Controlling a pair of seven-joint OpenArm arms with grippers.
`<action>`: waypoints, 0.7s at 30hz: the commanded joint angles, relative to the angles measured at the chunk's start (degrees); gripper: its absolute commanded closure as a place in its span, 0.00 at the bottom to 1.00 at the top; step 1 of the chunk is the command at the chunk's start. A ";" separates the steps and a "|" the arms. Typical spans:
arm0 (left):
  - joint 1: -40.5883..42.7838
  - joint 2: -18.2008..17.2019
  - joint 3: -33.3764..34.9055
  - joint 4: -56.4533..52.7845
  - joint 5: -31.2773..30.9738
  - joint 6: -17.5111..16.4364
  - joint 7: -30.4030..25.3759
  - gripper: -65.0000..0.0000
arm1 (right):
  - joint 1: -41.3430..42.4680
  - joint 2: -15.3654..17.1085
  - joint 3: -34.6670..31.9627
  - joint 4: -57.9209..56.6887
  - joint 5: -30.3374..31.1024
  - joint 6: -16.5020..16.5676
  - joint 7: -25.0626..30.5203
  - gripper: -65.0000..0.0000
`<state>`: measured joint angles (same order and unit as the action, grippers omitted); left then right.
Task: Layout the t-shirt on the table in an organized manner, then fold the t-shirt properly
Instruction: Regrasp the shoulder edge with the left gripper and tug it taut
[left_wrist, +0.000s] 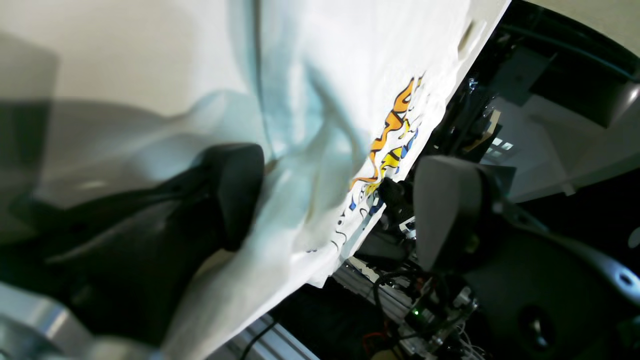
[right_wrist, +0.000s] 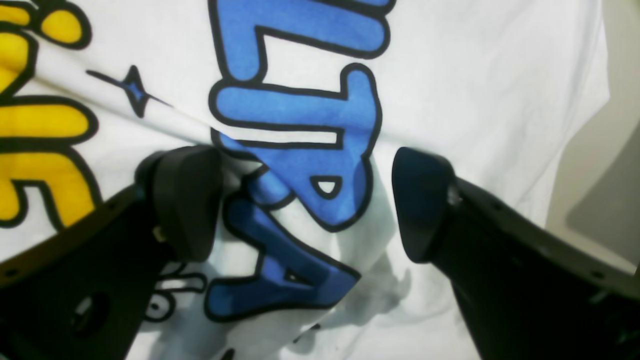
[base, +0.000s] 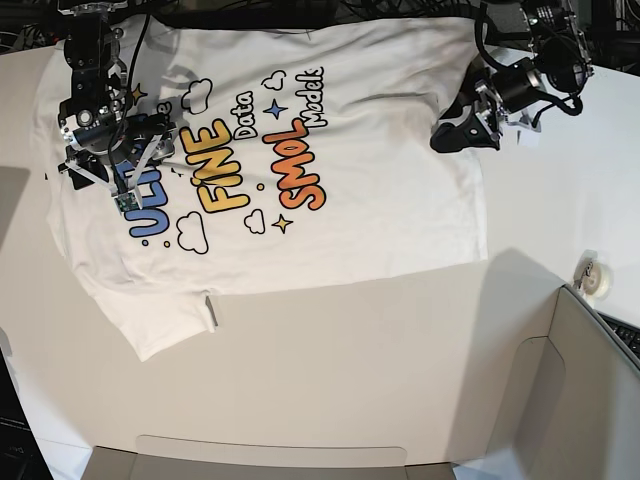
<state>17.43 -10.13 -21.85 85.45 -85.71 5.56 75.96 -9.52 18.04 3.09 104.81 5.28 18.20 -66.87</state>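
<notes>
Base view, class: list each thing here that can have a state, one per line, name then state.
t-shirt: spread print-up on the table, wrinkled, not yet folded.
left gripper: jaws open, shirt cloth lying between them.
right gripper: jaws open, over the blue lettering, nothing gripped.
table: carrying the shirt.
tape roll: lying flat near the box panel.

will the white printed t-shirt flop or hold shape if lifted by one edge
The white cotton t-shirt with cartoon print probably flops: it already creases around the blue letters. It looks thin and light. On the smooth white table it would likely slide and bunch when pushed.
</notes>
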 joint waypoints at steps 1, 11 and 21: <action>-1.21 0.24 0.62 -0.31 0.71 -0.42 -1.19 0.25 | -0.02 0.20 -0.06 0.11 0.13 0.31 -1.13 0.20; -4.64 3.84 0.88 -0.39 0.71 -0.42 1.00 0.25 | -0.02 0.20 -0.06 0.11 0.13 0.31 -1.13 0.20; -4.73 4.90 8.79 -0.39 0.71 -0.42 1.35 0.25 | -0.02 0.37 -0.15 0.11 0.13 0.31 -1.13 0.20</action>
<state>13.04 -6.37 -14.17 85.34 -82.67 5.96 77.76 -9.52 18.06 3.03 104.81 5.30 18.20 -66.83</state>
